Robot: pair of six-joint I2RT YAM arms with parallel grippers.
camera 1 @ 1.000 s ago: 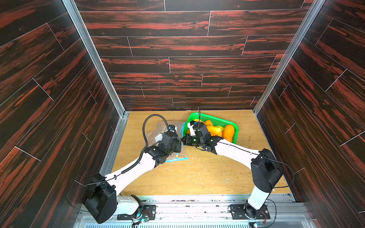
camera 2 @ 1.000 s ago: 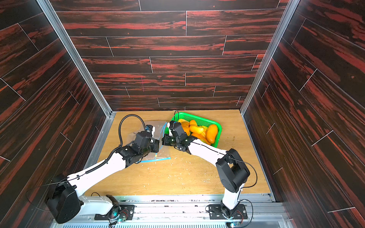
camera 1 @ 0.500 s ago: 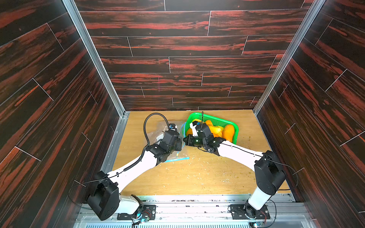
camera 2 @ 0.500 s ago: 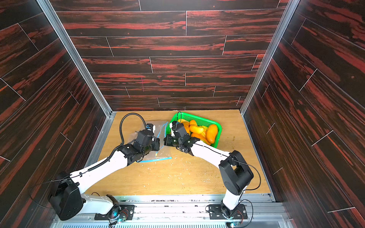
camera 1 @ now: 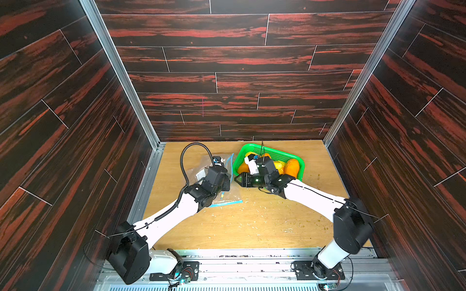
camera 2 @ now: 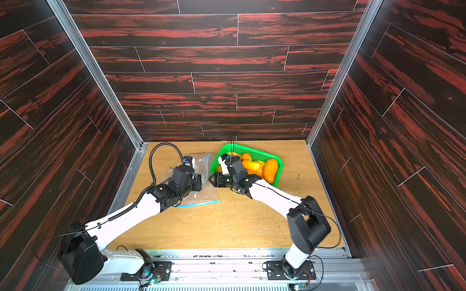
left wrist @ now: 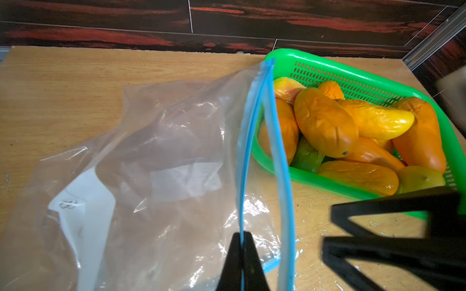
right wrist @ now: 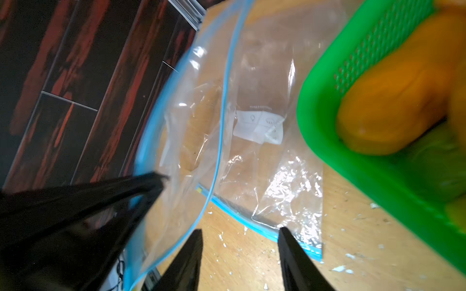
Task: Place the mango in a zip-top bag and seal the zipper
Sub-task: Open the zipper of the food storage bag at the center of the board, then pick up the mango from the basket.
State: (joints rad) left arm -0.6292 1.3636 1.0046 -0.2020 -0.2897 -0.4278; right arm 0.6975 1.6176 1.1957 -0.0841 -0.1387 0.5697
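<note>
Pinched zip-top bag (left wrist: 156,141), mangoes (left wrist: 325,126) in the green basket (left wrist: 353,73)
Left on the worktop (camera 1: 252,226), the left gripper (left wrist: 242,241) pinched the bag's blue zipper lip; the right gripper (right wrist: 240,229) stood spread just beside it; farther right, the mangoes lay piled in the basket.

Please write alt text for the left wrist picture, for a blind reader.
The left gripper pinches one blue zipper edge of a clear bag, holding its mouth open. A green basket of mangoes stands beside it.
</note>
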